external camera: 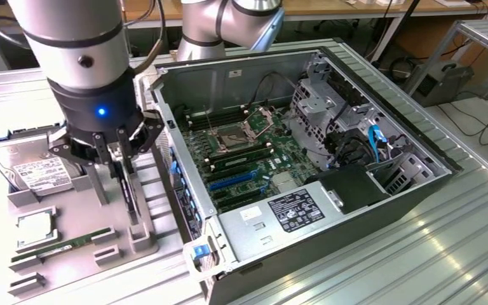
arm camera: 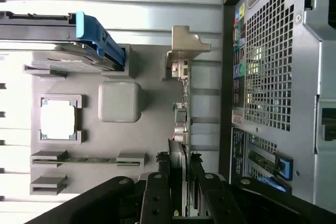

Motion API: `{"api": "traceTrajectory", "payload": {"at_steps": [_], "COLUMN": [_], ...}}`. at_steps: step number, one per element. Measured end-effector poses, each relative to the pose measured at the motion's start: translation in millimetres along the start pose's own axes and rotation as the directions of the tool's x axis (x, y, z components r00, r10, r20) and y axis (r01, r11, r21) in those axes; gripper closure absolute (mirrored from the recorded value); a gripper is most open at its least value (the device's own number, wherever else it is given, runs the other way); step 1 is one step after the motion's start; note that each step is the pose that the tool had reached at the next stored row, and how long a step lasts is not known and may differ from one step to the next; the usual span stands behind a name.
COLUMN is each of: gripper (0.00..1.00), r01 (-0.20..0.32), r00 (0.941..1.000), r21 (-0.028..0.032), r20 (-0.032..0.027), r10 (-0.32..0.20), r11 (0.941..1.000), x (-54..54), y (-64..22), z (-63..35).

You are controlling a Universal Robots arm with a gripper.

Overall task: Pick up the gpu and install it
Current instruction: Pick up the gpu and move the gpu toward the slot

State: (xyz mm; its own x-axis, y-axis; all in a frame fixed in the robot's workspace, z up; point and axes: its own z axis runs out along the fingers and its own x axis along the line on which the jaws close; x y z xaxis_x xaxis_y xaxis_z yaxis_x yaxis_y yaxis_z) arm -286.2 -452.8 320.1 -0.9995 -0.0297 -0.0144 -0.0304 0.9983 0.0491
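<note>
Black linkage gripper [arm camera: 179, 160] straddles the thin flat black gpu card [external camera: 131, 194], which stands on edge in a grey moulded plastic tray [external camera: 83, 216]; gripped or merely flanked, cannot tell
Pick judged best done straight up, card kept vertical to clear its slotted holder; silvery stamped metal bracket [arm camera: 185, 45] caps one end, open grey steel tower case [external camera: 227, 82] just beside the tray

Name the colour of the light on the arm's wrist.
Small round light: blue, best in exterior view.
</note>
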Motion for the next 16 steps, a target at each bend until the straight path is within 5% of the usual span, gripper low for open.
{"api": "traceTrajectory", "payload": {"at_steps": [10, 16], "gripper": [0.74, 0.74], "r01": [-0.001, -0.002], "r00": [0.9997, 0.9992], "r21": [-0.0015, -0.0052], "r20": [-0.0244, -0.0388], "r10": [0.001, 0.002], "r11": [1.0000, 1.0000], "x": [-13.5, -35.3], "y": [-7.3, -14.4], "z": [-54.0, -90.2]}}
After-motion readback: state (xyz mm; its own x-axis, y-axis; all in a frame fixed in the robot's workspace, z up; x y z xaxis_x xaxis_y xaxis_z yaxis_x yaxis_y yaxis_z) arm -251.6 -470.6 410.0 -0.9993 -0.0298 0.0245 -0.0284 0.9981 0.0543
